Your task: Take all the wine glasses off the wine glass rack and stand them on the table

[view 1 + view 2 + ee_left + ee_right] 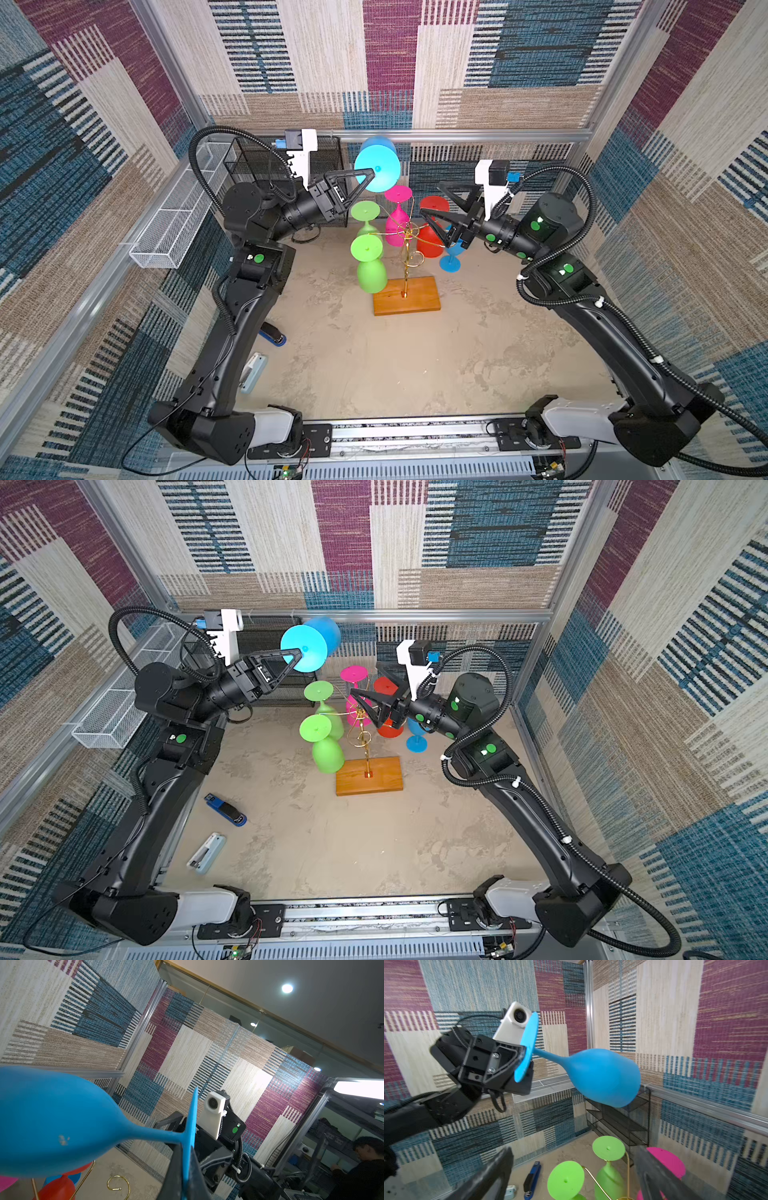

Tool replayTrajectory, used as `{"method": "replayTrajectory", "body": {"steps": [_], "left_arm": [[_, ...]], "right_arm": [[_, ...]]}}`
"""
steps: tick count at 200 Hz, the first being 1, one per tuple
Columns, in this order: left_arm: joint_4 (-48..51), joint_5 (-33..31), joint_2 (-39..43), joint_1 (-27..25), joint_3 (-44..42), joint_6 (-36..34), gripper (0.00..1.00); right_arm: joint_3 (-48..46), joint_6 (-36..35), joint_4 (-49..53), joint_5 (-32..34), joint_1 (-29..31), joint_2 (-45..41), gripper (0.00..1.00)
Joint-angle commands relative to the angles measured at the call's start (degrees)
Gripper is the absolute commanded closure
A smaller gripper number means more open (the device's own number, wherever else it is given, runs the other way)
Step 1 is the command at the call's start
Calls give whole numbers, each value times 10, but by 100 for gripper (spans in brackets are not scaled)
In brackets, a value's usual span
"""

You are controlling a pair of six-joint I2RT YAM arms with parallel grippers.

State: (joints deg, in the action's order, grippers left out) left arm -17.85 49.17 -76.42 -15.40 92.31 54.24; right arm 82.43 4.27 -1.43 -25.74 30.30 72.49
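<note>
I see mottled beige surface (374, 365), woven patchwork walls (291, 62); left hand (371, 173) pinches blue glass (384, 156) by foot, right hand (430, 197) wide, empty.

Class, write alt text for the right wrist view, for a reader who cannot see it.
The left end effector clamps the foot of a blue wine glass, holding it sideways in the air. Below, two green glasses and a pink one hang upside down on the gold wine glass rack.

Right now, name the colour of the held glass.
Blue glass; clearest in the right wrist view.
</note>
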Motion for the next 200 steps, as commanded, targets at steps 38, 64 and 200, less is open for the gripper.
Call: {"method": "replayTrajectory", "body": {"steps": [38,64,200], "left_arm": [[132,-43,1,1,59,30,100],[142,-63,14,1,57,55,100],[94,-46,17,1,49,153,100]], "right_arm": [[-34,-180,-158,21,1,24,1],[-27,-192,-209,-33,8,52,1],[207,-157,-207,-131,35,276,1]]}}
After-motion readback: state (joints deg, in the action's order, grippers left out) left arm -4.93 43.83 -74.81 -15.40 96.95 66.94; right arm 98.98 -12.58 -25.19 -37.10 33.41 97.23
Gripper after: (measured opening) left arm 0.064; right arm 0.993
